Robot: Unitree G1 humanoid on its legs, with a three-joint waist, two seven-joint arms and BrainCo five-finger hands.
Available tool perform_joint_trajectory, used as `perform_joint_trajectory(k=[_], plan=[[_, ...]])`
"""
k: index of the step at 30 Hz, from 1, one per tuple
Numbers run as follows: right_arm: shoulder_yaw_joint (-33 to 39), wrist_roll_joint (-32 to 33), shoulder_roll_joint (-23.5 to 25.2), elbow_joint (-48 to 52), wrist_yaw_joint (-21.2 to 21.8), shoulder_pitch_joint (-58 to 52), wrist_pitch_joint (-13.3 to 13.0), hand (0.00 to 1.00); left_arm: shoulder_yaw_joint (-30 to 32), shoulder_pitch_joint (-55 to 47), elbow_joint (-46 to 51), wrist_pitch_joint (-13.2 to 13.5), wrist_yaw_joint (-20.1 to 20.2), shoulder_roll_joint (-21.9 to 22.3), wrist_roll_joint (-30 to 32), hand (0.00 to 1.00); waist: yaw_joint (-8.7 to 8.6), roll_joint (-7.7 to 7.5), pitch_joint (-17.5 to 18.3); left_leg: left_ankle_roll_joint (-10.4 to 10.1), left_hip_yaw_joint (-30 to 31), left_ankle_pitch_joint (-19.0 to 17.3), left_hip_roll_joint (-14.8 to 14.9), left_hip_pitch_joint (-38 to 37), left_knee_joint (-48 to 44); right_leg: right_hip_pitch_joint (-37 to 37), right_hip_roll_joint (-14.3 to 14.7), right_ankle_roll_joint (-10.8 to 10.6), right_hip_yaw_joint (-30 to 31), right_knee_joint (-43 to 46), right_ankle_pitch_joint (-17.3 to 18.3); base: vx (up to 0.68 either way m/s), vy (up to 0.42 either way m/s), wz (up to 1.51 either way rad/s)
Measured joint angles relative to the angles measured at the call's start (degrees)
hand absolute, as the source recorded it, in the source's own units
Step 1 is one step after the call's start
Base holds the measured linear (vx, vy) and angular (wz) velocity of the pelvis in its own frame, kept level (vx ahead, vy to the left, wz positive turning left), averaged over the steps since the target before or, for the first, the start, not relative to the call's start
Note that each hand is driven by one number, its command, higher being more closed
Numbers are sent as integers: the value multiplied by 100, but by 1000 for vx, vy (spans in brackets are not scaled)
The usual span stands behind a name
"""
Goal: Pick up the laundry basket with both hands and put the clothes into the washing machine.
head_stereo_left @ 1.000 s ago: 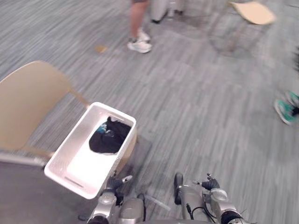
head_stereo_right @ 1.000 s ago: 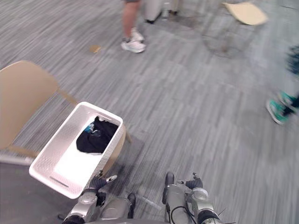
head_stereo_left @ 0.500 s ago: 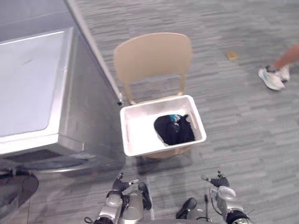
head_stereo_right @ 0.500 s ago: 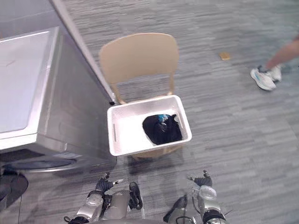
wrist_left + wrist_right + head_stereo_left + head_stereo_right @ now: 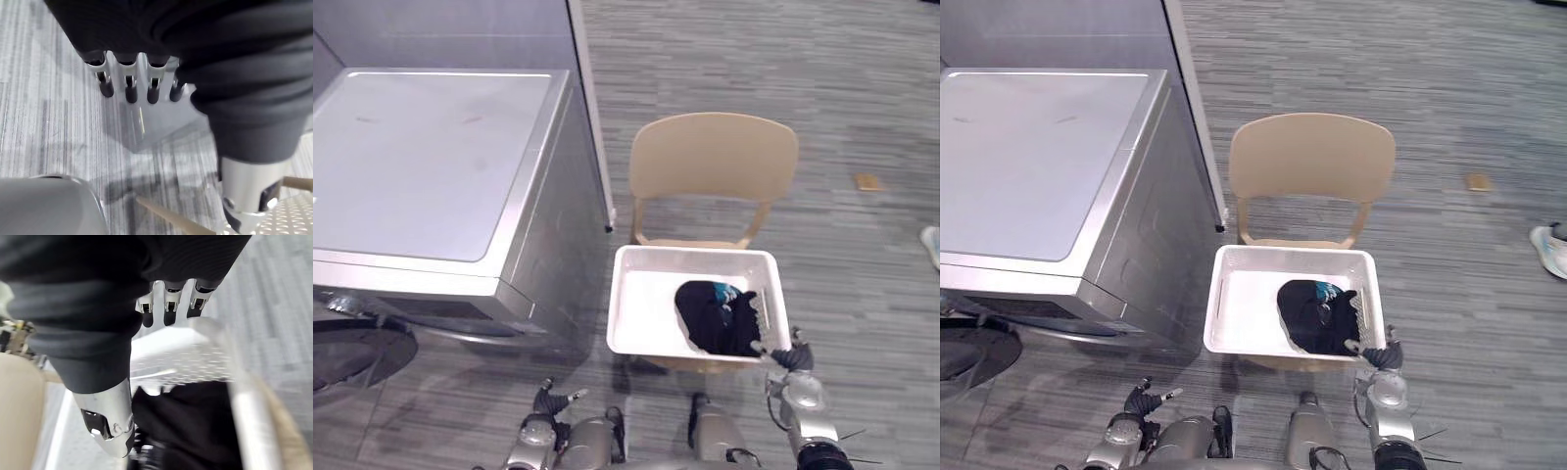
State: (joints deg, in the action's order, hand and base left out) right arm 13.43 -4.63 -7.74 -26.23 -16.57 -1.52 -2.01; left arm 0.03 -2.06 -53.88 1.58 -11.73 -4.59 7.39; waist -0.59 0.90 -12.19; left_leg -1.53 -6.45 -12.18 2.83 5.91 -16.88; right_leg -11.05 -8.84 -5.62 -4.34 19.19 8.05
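Observation:
A white perforated laundry basket (image 5: 626, 294) sits on the seat of a beige chair (image 5: 713, 162), beside the silver washing machine (image 5: 421, 166). Dark clothes (image 5: 715, 318) with a bit of teal lie in the basket's right half. My right hand (image 5: 790, 360) hovers at the basket's front right corner, fingers relaxed and holding nothing. Its wrist view looks past the fingers (image 5: 168, 308) onto the basket wall (image 5: 181, 362) and the clothes (image 5: 190, 426). My left hand (image 5: 548, 403) hangs low over the floor, left of the basket and apart from it, fingers (image 5: 128, 83) straight.
The washing machine's dark round door (image 5: 352, 352) stands at the lower left. A grey wall panel (image 5: 592, 98) runs behind the machine. On the carpet lie a small tan scrap (image 5: 868, 181) and, at the right edge, a person's shoe (image 5: 932, 245).
The camera has swung round, so the machine, chair and basket now face me squarely. My right hand has come up beside the basket's front right corner.

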Motion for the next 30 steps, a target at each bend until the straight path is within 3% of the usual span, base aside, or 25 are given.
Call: perform_joint_trajectory(k=[4,8,11,14,18,23,27,30], plan=[[45,-758,36,1432,11,-553,-170,0,17,-37,-11,8,19,115,-2,0,-22,-26,50,-242,131,239,203,-307,583,378,251,92,-229,-592,-231,106,-119,9],[-62,-1192,-61,1601,120,-669,-198,0,2,-45,-13,29,48,138,1,0,-9,-17,116,-288,186,395,208,-367,705,683,279,118,-368,-1082,-422,46,-19,13],[-429,-1350,-389,1568,328,-539,-221,0,-57,-70,-13,40,56,117,2,0,20,20,143,-254,250,491,175,-332,728,841,274,119,-476,-1386,-581,-12,2,16],[-942,-1474,-871,1075,490,-109,-313,0,-187,-70,-9,114,61,55,2,0,38,13,150,-284,479,776,81,-238,899,881,241,143,-678,-1563,-725,-73,-25,36],[-1875,-1756,-1321,12,687,760,-362,0,-284,-68,27,187,72,-22,1,0,186,65,107,-299,831,992,56,-8,1015,824,243,209,-1027,-1617,-778,-129,-20,49],[-2582,-2022,-1538,-1060,697,1911,-377,0,-445,245,47,281,52,6,-10,0,470,391,-332,-288,1217,1327,35,504,1304,251,220,282,-1312,-1327,-794,-233,-4,41],[-2913,-2154,-1518,-1749,700,2464,-365,0,-432,377,65,298,38,-25,-32,0,490,492,-618,-313,1353,1379,-13,809,1423,-125,67,273,-1512,-1012,-700,-220,5,40],[-2901,-2312,-1531,-2459,680,2883,-186,0,-442,496,117,330,25,-35,-70,0,487,578,-881,-314,1423,1378,-92,929,1584,-336,-31,271,-1523,-902,-699,-136,15,17]])
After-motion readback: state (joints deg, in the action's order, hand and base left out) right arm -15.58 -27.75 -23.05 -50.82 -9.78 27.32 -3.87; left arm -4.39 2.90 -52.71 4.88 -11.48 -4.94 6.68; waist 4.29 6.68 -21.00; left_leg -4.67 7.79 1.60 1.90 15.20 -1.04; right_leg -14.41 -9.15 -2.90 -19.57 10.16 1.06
